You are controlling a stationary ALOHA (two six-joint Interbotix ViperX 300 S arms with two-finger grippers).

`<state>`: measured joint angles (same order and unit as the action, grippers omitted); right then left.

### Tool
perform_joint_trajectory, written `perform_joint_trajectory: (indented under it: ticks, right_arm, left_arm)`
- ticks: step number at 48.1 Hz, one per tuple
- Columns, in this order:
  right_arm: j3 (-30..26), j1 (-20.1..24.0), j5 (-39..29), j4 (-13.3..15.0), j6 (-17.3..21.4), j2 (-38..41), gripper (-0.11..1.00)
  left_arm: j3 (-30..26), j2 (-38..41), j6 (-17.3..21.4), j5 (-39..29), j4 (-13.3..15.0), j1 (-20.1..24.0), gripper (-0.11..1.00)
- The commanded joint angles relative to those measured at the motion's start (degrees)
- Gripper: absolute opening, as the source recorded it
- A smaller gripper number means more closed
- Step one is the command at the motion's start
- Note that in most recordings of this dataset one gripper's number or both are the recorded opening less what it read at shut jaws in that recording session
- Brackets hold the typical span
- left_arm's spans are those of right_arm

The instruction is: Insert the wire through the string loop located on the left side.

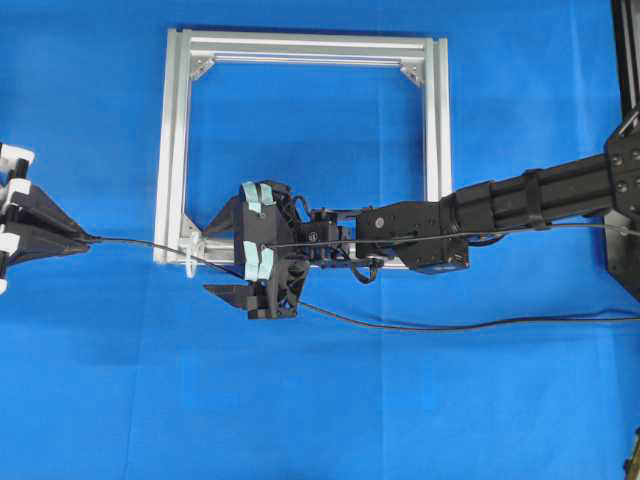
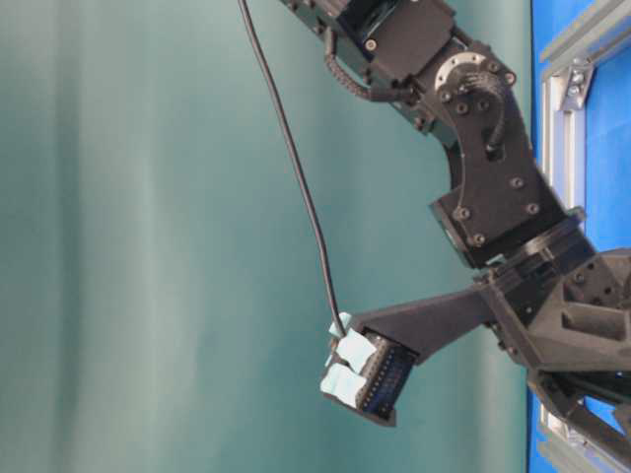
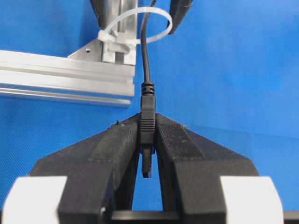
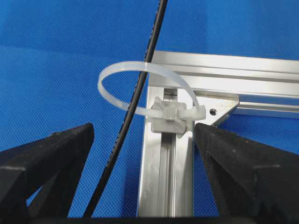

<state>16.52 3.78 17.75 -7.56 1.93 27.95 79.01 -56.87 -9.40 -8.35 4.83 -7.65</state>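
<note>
Two grippers are sharing the job: the left gripper (image 3: 148,154), at the overhead view's left edge, is clamping the plug end of the long thin black wire (image 4: 135,100), which is already running through the small white string loop (image 4: 140,91) at the silver aluminium frame's (image 1: 432,120) lower-left corner. The right gripper (image 1: 250,245) is idling wide open, straddling that corner, likely steadying it. Everything is sitting on a blue cloth-covered table (image 1: 100,400); a teal wall (image 2: 148,246) is filling the table-level view.

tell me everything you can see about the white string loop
The string loop is a thin, translucent white plastic strap, like a cable tie, with a blocky clasp fixed at the lower left corner of the silver aluminium frame. It bows out into an open oval beyond the frame. The black wire passes through it; neither tool touches it.
</note>
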Motion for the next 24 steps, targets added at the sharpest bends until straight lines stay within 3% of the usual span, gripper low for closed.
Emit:
perform_joint_trajectory:
  ticks: [1, 12, 24]
  right_arm:
    - [-0.6, 0.2, 0.2, 0.0, -0.1, -2.0, 0.94]
    - [-0.8, 0.2, 0.2, 0.0, -0.1, -2.0, 0.94]
    - [-0.9, 0.3, 0.2, -0.1, -0.1, -2.2, 0.94]
  left_arm:
    - [-0.5, 1.1, -0.4, 0.2, -0.2, -0.1, 0.08]
    - [-0.3, 5.5, -1.8, 1.2, -0.2, 0.7, 0.12]
    - [-0.3, 6.5, -2.1, 1.4, -0.2, 1.1, 0.82]
